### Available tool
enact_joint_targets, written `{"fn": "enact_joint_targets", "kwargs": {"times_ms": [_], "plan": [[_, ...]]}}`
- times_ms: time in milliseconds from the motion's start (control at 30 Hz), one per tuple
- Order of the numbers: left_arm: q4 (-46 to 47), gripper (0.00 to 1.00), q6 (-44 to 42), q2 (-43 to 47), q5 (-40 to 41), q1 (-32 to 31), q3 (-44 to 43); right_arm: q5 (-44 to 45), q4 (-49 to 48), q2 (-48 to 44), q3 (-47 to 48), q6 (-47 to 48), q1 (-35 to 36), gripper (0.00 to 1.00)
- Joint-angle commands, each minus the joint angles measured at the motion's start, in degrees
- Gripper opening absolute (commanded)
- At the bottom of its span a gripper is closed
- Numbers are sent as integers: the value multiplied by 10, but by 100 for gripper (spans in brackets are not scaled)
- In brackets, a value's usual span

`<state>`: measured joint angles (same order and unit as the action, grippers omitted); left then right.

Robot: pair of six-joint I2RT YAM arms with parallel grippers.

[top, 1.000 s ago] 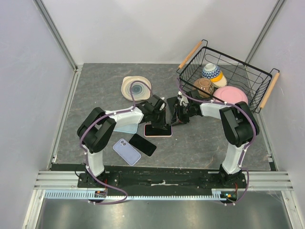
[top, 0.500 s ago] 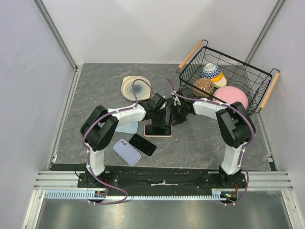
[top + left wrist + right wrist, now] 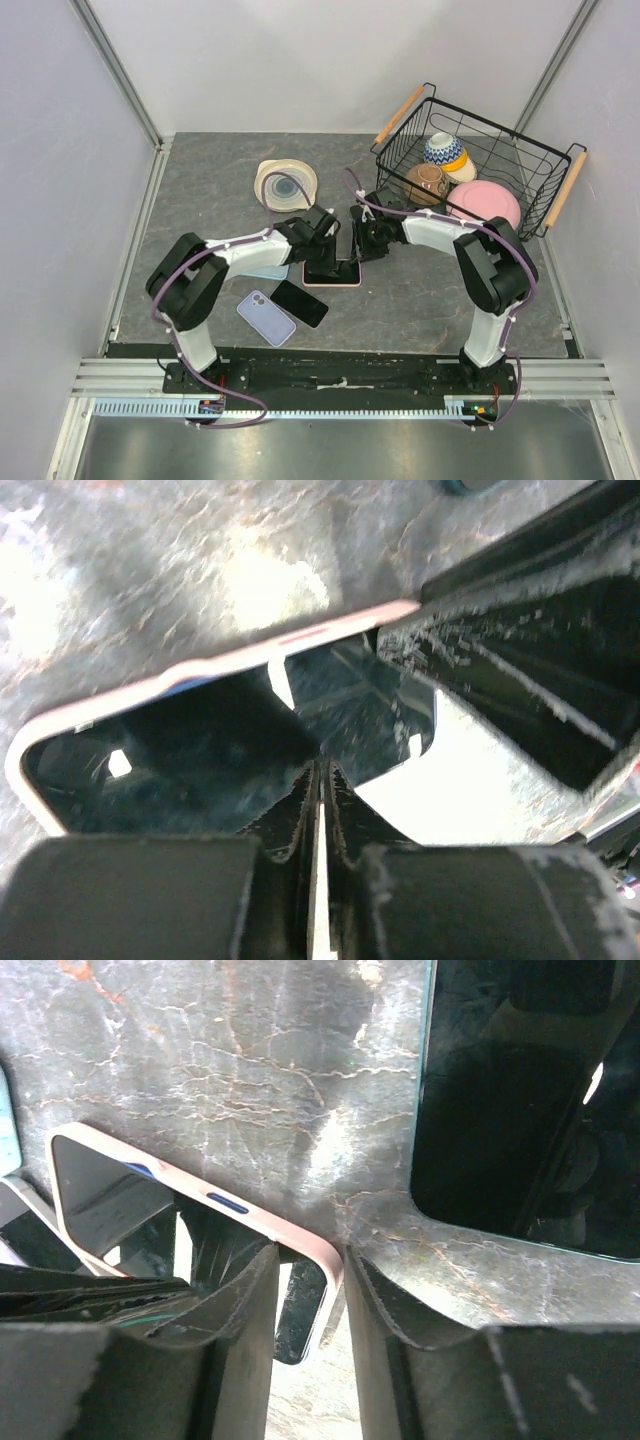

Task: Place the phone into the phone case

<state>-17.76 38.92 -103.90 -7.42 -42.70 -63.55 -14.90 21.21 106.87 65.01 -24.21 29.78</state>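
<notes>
- Any brand mark or lettering on the phones and cases is too small or too blurred to read.
- The phone case [image 3: 346, 283] is pink-rimmed and lies flat on the table [image 3: 200, 200], near the middle, between the two hands.
- The phone [image 3: 342, 272] lies inside that case. Its glossy black screen faces up, and the pink rim runs round the sides that show. The right wrist view shows blue side buttons on the rim.
- The left hand [image 3: 322, 262] is over the left part of the screen. Its fingers [image 3: 300, 800] are pressed together, tips on or just above the glass, and nothing is pinched between them.
- The right hand [image 3: 362, 250] is at the case's right end, fingers [image 3: 240, 1300] spread, with one corner of the pink rim between them. Whether they press on it cannot be told.
- A second dark phone [image 3: 510, 1100] lies flat just beyond the right hand.
- The wire basket [image 3: 400, 114] has wooden handles and stands at the far right. It holds a blue-and-white patterned bowl [image 3: 443, 150], a brown bowl [image 3: 428, 181] and a pink bowl [image 3: 485, 200].
- A cream dish [image 3: 285, 185] with a grey-blue centre sits just beyond the left hand, with a purple cable crossing over it.
- Nearer the bases lie a bare black phone [image 3: 300, 303] and, touching it, a lavender case [image 3: 265, 318].
- A pale blue case [image 3: 268, 270] shows partly from under the left arm.
</notes>
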Motion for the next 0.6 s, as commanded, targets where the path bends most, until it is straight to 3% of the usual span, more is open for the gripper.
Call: {"fn": "enact_joint_targets", "kwargs": {"times_ms": [0, 67, 133, 233, 400, 567], "plan": [[29, 15, -11, 87, 26, 6, 41, 13, 45, -2, -42, 3, 6, 44], [33, 20, -10, 125, 28, 10, 62, 7, 45, -18, -42, 0, 5, 54], [37, 31, -11, 149, 29, 15, 77, 6, 45, -42, -45, -4, 5, 62], [34, 38, -16, 182, 30, 24, 105, 0, 45, -61, -52, -7, 4, 69], [22, 40, -11, 186, 16, 67, 141, -28, 43, -65, -76, -11, 4, 67], [38, 39, -16, 159, -22, 96, 160, -47, 27, -72, -108, -20, 5, 60]]}}
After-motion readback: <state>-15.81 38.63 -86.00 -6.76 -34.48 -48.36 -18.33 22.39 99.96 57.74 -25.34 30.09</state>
